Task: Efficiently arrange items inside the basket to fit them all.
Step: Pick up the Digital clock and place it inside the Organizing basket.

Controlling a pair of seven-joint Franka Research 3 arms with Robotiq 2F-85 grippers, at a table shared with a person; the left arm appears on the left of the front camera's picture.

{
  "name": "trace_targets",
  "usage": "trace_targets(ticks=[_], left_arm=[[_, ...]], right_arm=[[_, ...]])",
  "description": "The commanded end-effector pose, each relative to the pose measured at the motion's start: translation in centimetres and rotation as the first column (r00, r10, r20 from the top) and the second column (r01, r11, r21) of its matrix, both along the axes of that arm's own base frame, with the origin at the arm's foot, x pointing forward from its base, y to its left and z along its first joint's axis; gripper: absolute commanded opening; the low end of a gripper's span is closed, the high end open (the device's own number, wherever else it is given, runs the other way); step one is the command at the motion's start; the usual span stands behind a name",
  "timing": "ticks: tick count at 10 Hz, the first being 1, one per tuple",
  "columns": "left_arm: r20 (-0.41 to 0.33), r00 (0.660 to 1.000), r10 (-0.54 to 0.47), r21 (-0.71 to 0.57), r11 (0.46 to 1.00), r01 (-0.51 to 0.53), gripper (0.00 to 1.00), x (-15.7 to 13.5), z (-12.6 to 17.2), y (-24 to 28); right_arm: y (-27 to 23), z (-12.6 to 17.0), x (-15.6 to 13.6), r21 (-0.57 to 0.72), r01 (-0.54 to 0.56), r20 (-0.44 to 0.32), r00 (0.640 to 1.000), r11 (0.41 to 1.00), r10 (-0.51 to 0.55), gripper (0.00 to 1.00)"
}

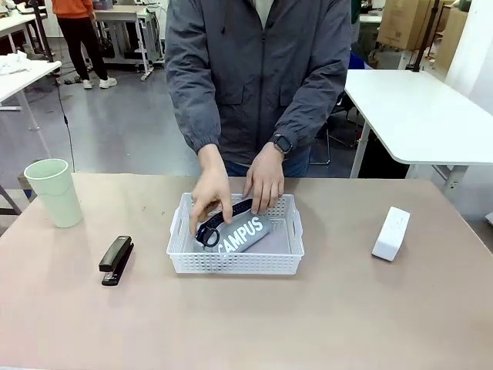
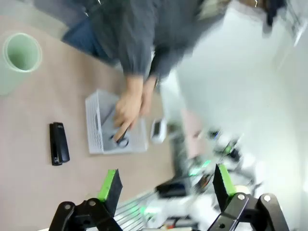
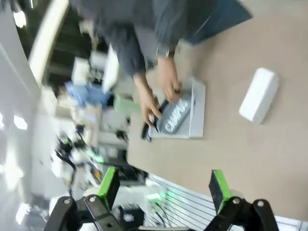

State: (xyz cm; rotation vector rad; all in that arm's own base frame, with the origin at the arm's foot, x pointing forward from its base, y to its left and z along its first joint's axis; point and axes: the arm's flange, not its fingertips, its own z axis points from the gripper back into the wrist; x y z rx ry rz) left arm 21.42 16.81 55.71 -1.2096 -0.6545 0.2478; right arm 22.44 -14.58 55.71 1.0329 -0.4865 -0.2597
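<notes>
The white lattice basket (image 1: 235, 260) sits mid-table, also in the left wrist view as basket (image 2: 96, 126) and in the right wrist view as basket (image 3: 195, 113). Inside it lies the grey "CAMPUS" pouch (image 1: 245, 233) (image 3: 174, 118), with both of the person's hands (image 1: 264, 179) pressing on it and the black scissors. A pale green cup (image 1: 54, 192) (image 2: 20, 54) stands far left. The black stapler (image 1: 115, 260) (image 2: 58, 143) lies left of the basket. A white box (image 1: 390, 233) (image 3: 259, 94) rests at the right. My left gripper (image 2: 166, 185) and right gripper (image 3: 162, 186) hang open high above the table, holding nothing.
A second white table (image 1: 420, 112) stands beyond the far right corner. The person stands close against the table's far edge. Bare tabletop (image 1: 246, 324) stretches in front of the basket.
</notes>
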Motion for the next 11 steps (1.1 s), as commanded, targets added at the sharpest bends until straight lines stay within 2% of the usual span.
trace_targets(ticks=[1,2,3,5,6,7,11], left_arm=[[-0.004,0.990,0.144,-0.187,0.972,-0.142,1.00,-1.9,-2.3,1.1],[-0.021,0.981,0.195,-0.227,0.954,-0.194,1.00,-2.6,-3.1,1.2],[-0.037,0.977,0.212,-0.263,0.941,-0.214,1.00,-2.8,-3.8,0.6],[-0.088,0.954,0.286,-0.350,0.888,-0.299,1.00,-1.9,-4.6,-1.1],[-0.083,0.942,0.325,-0.354,0.874,-0.333,1.00,-1.3,-4.7,-1.7],[-0.062,0.963,0.263,-0.302,0.915,-0.270,1.00,-1.4,-1.5,5.8],[-0.062,0.963,0.263,-0.302,0.915,-0.270,1.00,-1.4,-1.5,5.8]], right_arm=[[-4.7,-4.4,-1.6,0.190,0.108,0.000,0.994,0.976,-0.110,1.00],[-7.5,-6.2,-2.2,0.256,0.146,0.040,0.986,0.955,-0.161,1.00],[-9.5,-7.7,-2.7,0.313,0.190,0.041,0.976,0.931,-0.212,1.00],[-10.7,-9.0,-3.5,0.324,0.213,0.071,0.966,0.922,-0.248,1.00],[-10.7,-9.4,-3.5,0.283,0.253,0.061,0.958,0.925,-0.280,1.00],[-12.2,-8.9,-4.2,0.324,0.257,0.026,0.960,0.910,-0.280,1.00],[-12.2,-8.9,-4.2,0.324,0.257,0.026,0.960,0.910,-0.280,1.00]])
